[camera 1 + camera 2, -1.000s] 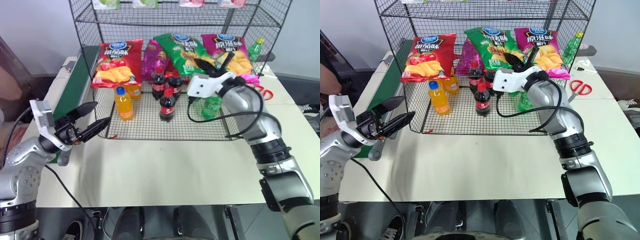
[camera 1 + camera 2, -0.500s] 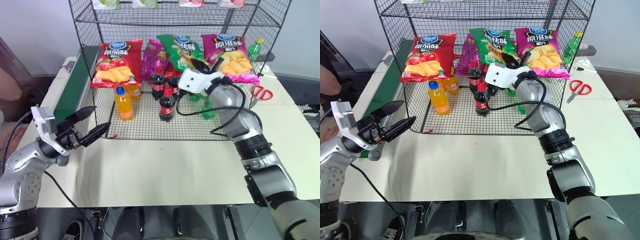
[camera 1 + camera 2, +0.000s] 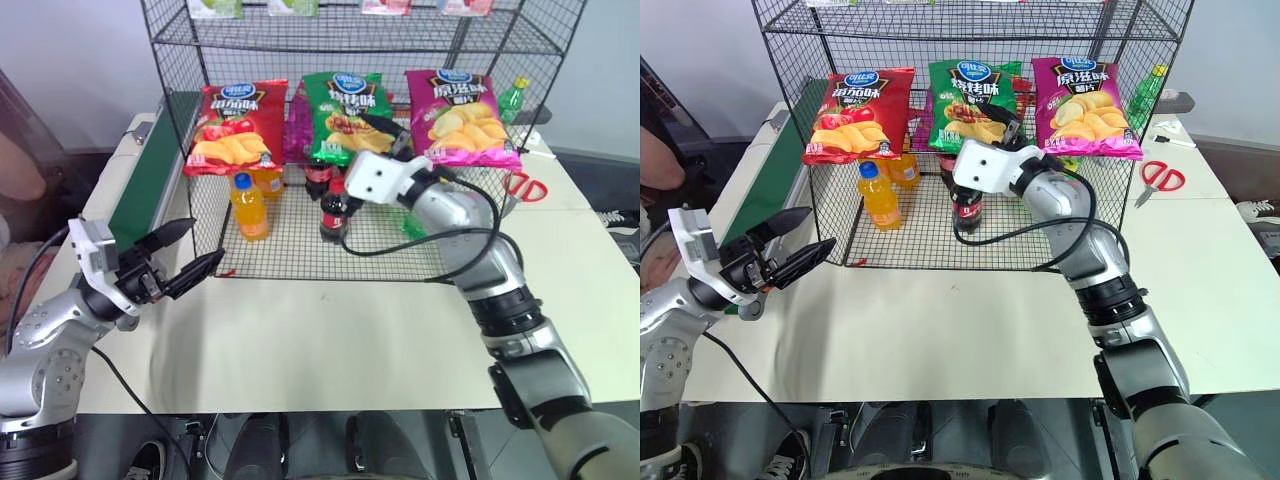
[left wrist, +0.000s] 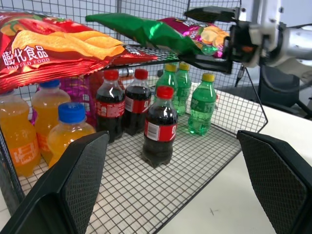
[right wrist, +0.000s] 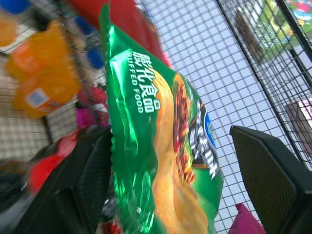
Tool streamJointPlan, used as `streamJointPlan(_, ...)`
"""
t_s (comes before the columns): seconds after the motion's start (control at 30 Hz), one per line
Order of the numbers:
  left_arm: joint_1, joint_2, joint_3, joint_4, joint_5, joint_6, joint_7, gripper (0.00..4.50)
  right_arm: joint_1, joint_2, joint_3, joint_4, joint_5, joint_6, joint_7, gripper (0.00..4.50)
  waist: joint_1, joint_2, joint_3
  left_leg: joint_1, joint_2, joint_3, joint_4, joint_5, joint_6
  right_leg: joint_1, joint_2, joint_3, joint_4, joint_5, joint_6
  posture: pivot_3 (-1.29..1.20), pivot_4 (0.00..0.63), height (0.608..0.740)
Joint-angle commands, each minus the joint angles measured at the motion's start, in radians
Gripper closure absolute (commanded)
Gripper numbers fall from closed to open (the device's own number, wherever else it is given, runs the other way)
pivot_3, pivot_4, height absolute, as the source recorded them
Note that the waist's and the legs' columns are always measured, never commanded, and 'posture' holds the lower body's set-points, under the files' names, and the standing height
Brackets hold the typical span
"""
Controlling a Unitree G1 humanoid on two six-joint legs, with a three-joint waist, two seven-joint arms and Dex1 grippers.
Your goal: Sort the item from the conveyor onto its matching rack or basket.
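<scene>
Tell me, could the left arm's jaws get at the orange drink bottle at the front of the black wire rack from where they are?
Probably yes: the left gripper is open beside the black wire rack, and the orange drink bottle stands near that front corner, nothing before it.

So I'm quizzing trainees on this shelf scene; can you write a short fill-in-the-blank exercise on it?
1. The glossy green crisp bag lies on the black wire-mesh rack between the red crisp bag and the ____ one.
2. The right claw stands ____ around the green bag.
3. The red-handled scissors lie on the ____.

Missing: magenta; open; table
</scene>
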Motion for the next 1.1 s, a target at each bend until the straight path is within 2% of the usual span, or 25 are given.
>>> streamJointPlan(0.03, 0.000, 0.002, -0.002, -0.021, 0.005, -0.021, -0.011, 0.00, 0.013, -0.008, -0.043, -0.106, 0.095, -0.039, 0.038, 0.64, -0.002, 0.000, 0.000, 0.000, 0.000, 0.000, 0.000, 0.000, 0.000, 0.000, 0.000, 0.000, 0.000, 0.000, 0.000, 0.00, 0.150, 0.739)
streamJointPlan(0.37, 0.029, 0.021, 0.006, -0.023, 0.014, -0.013, -0.011, 0.00, 0.178, 0.031, -0.208, -0.373, 0.632, 0.181, 0.222, 0.64, 0.002, 0.000, 0.000, 0.000, 0.000, -0.001, 0.000, 0.000, 0.000, 0.001, 0.000, -0.001, 0.000, 0.000, 0.000, 0.00, 0.150, 0.739)
streamJointPlan(0.47, 0.068, 0.045, 0.031, -0.045, 0.027, 0.008, 0.018, 0.00, 0.304, -0.021, -0.289, -0.432, 0.789, 0.265, 0.299, 0.64, 0.005, 0.000, 0.000, 0.000, 0.001, -0.001, 0.000, 0.000, 0.001, 0.002, 0.000, -0.001, -0.002, 0.000, 0.000, 0.00, 0.150, 0.739)
streamJointPlan(0.6, 0.146, 0.100, 0.098, -0.044, 0.014, 0.031, 0.005, 0.00, 0.473, -0.120, -0.447, -0.478, 1.119, 0.454, 0.425, 0.64, 0.005, 0.000, 0.000, 0.000, 0.000, -0.001, -0.001, -0.001, 0.002, 0.003, -0.001, -0.001, -0.004, 0.000, 0.000, 0.00, 0.150, 0.739)
streamJointPlan(0.73, 0.196, 0.143, 0.148, 0.002, 0.015, 0.043, -0.034, 0.00, 0.593, -0.212, -0.472, -0.401, 1.029, 0.343, 0.537, 0.64, 0.000, 0.001, 0.000, 0.002, 0.001, -0.001, -0.001, -0.001, 0.002, 0.005, -0.001, -0.001, -0.004, 0.000, 0.000, 0.00, 0.150, 0.739)
streamJointPlan(0.8, 0.213, 0.142, 0.153, 0.000, 0.008, 0.058, -0.035, 0.00, 0.647, -0.230, -0.486, -0.390, 1.043, 0.333, 0.578, 0.12, 0.002, 0.001, 0.000, 0.004, 0.001, -0.001, -0.002, -0.001, 0.002, 0.006, -0.001, -0.001, -0.004, 0.000, -0.001, 0.00, 0.150, 0.739)
streamJointPlan(0.83, 0.225, 0.143, 0.150, -0.005, 0.012, 0.062, -0.036, 0.00, 0.670, -0.240, -0.483, -0.388, 1.029, 0.312, 0.596, 0.05, 0.002, 0.001, 0.000, 0.004, 0.001, -0.001, -0.002, -0.001, 0.002, 0.007, -0.001, -0.001, -0.005, 0.000, -0.001, 0.00, 0.150, 0.739)
streamJointPlan(1.0, 0.223, 0.147, 0.132, -0.001, 0.098, 0.011, -0.019, 0.00, 0.737, -0.281, -0.458, -0.351, 0.934, 0.196, 0.659, 0.05, 0.006, 0.001, 0.000, 0.003, 0.000, -0.001, -0.002, -0.001, 0.002, 0.006, -0.001, -0.001, -0.005, 0.000, -0.001, 0.00, 0.150, 0.739)
streamJointPlan(1.1, 0.217, 0.152, 0.139, 0.029, 0.137, -0.019, -0.027, 0.00, 0.707, -0.285, -0.463, -0.315, 0.945, 0.190, 0.662, 0.05, 0.007, 0.001, 0.000, 0.003, 0.000, -0.001, -0.002, -0.001, 0.002, 0.007, -0.001, -0.001, -0.005, 0.000, -0.001, 0.00, 0.150, 0.739)
